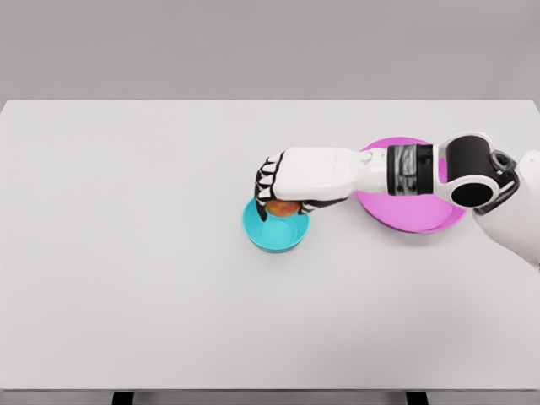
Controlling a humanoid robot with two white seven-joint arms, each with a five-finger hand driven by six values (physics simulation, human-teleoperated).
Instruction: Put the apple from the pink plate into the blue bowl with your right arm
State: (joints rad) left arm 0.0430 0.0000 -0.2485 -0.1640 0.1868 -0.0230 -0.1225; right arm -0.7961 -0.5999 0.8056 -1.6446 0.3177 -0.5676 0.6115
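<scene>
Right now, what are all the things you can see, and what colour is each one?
table: one, white, fills most of the view, with a grey wall behind it.
blue bowl: one, turquoise blue, near the middle of the table, left of the plate.
pink plate: one, pink, right of the bowl, partly hidden by the arm; nothing shows on its visible part.
apple: one, red and yellow, held above the bowl, mostly hidden by the hand.
table legs: two, dark, at the bottom edge.
right arm: one, white with black joints, comes in from the right and crosses over the plate.
right hand: one, white with dark finger parts, fingers curled around the apple over the bowl.
left arm: not in view.
</scene>
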